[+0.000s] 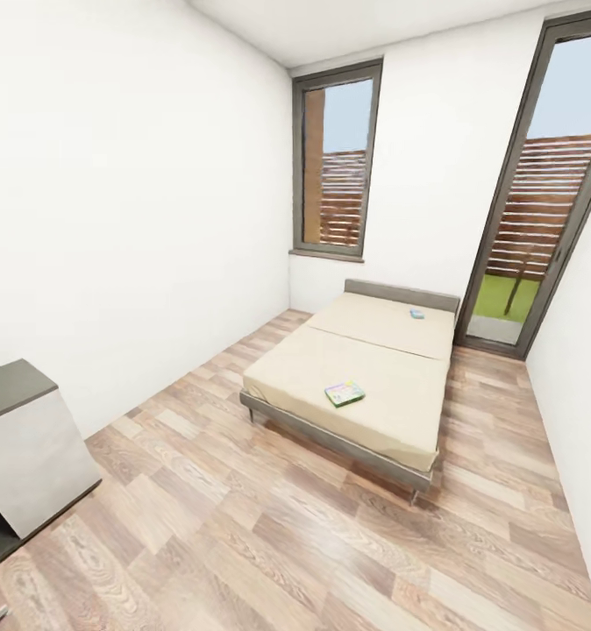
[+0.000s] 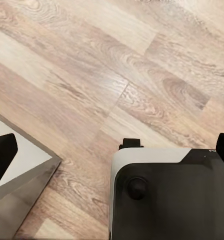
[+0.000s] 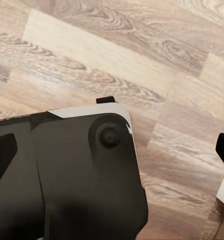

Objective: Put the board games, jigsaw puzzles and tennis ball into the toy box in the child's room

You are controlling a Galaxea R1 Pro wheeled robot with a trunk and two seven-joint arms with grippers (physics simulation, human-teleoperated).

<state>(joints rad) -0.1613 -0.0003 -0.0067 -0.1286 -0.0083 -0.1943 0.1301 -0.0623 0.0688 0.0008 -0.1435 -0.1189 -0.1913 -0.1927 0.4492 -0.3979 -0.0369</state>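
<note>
With both fingers apart and empty, the base may bump the bed [image 1: 392, 368] while approaching the near board game [image 1: 345, 393].

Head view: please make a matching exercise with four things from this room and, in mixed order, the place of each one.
Things:
1. green-bordered board game
2. small blue board game
3. dark grey side unit
4. tall glass door

Places:
a. at the view's left edge
b. on the bed, near its foot
c. right of the bed's head
d. on the bed, near the headboard

Pairs: 1-b, 2-d, 3-a, 4-c
</note>
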